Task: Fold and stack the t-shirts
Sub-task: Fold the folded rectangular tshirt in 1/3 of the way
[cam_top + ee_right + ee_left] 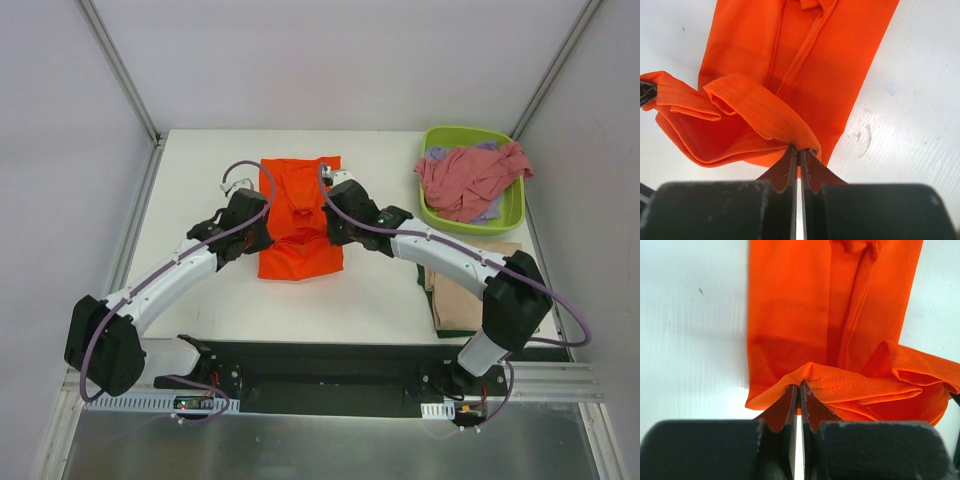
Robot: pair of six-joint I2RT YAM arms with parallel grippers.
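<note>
**A:** Where is the orange t-shirt [300,215]?

**B:** Mid-desk [200,180], towards the far edge, folded into a long strip.

**A:** And the arms?

**B:** The left gripper [799,390] is pinched tight on the stitched hem at its left side. The right gripper [799,152] clamps the hem at its right side. The hem is raised and curls over the flat cloth.

**A:** Other shirts?

**B:** A pink t-shirt [465,180] is heaped on a lavender one [490,212] in the lime-green tub [432,140] at the far right corner. A tan t-shirt [460,295] lies over a dark green one [424,278] by the right edge.

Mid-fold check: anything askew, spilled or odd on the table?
Only the pink shirt: it lies bunched in the green tub, part of it spilling over the right rim. The orange shirt shows no damage.
</note>
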